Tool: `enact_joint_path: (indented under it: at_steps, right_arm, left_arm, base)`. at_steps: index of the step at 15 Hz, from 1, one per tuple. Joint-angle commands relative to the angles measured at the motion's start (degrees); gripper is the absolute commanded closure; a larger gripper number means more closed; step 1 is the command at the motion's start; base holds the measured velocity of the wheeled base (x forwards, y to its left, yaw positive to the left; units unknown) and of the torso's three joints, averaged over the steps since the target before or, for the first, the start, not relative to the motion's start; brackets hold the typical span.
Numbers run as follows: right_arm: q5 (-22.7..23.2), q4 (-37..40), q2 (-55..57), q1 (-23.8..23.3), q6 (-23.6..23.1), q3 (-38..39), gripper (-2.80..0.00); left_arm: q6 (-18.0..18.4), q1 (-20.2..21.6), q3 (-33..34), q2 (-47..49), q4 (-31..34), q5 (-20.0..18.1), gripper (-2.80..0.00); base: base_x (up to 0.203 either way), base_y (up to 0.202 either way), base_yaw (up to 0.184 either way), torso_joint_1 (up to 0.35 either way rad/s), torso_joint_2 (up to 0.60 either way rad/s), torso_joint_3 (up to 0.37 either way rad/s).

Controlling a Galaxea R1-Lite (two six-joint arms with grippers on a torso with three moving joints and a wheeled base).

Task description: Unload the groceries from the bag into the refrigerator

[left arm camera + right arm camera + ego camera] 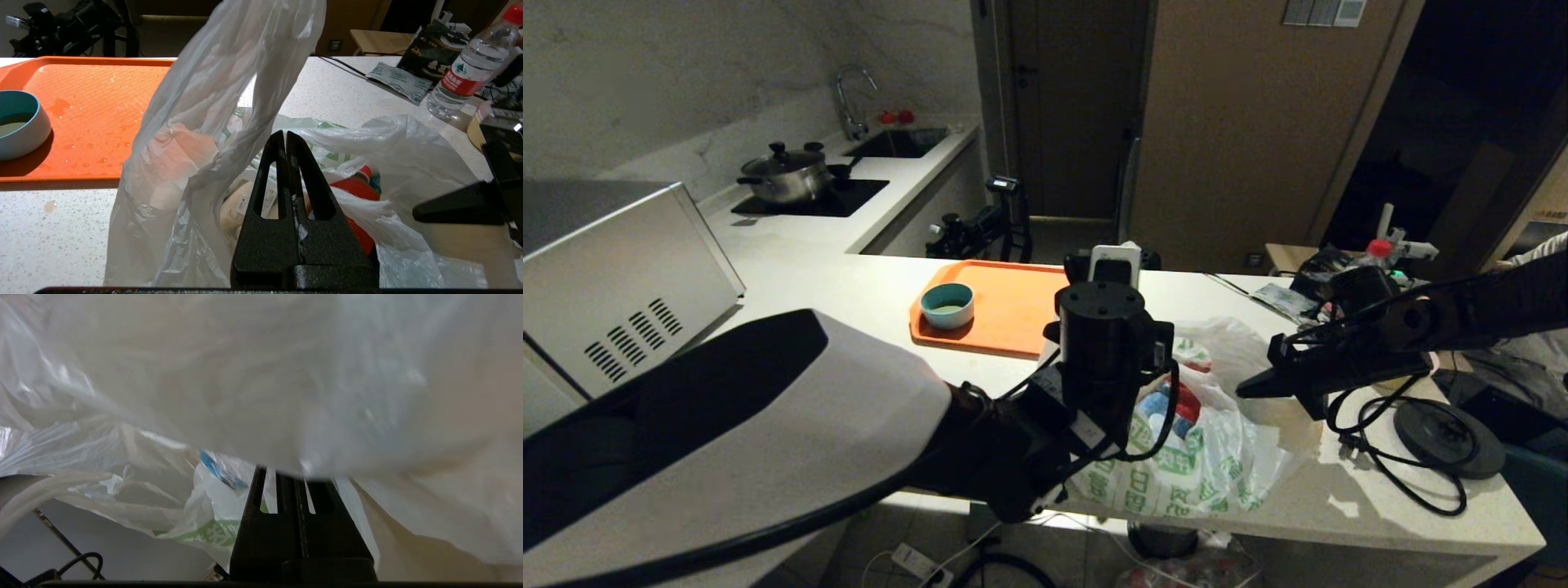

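both grippers pinch the bag (1201,457): left gripper (286,136) and right gripper (300,473) (tips hidden) clamp plastic.

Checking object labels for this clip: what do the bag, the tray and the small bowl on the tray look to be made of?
Bag: thin translucent white plastic film, glossy and crinkled, with green print; contents show through. Tray: likely rigid moulded plastic, orange, fine-textured surface with a raised rim. Bowl: smooth, teal inside and paler outside; ceramic or melamine, the look leaves it open.
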Motion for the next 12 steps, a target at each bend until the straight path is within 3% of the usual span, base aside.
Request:
enact_joint_path:
  at_steps: [1, 6, 10, 12]
  right_arm:
    - [0.23, 0.09, -1.08, -0.67, 0.19, 1.1, 0.0]
    - [0.75, 0.09, -4.67, -4.06, -2.7, 3.99, 0.0]
    - [5.09, 0.51, -8.98, -4.26, -17.1, 4.69, 0.0]
    - [5.37, 1.81, -7.12, -4.16, -17.52, 0.67, 0.0]
  left_arm:
    - [-0.16, -0.38, 0.15, 0.26, -0.61, 0.22, 0.0]
    - [-0.16, -0.47, 1.03, 0.17, -1.66, 0.31, 0.0]
    - [-0.16, -0.99, 1.12, 0.26, -1.66, 0.39, 0.0]
    - [-0.16, -0.99, 1.03, 0.35, -1.66, 0.48, 0.0]
  base:
    - [0.0, 0.0, 0.0, 0.0, 0.0, 0.0]
    - [0.0, 0.0, 0.0, 0.0, 0.0, 0.0]
    - [0.0, 0.0, 0.0, 0.0, 0.0, 0.0]
    - [0.0, 0.0, 0.0, 0.0, 0.0, 0.0]
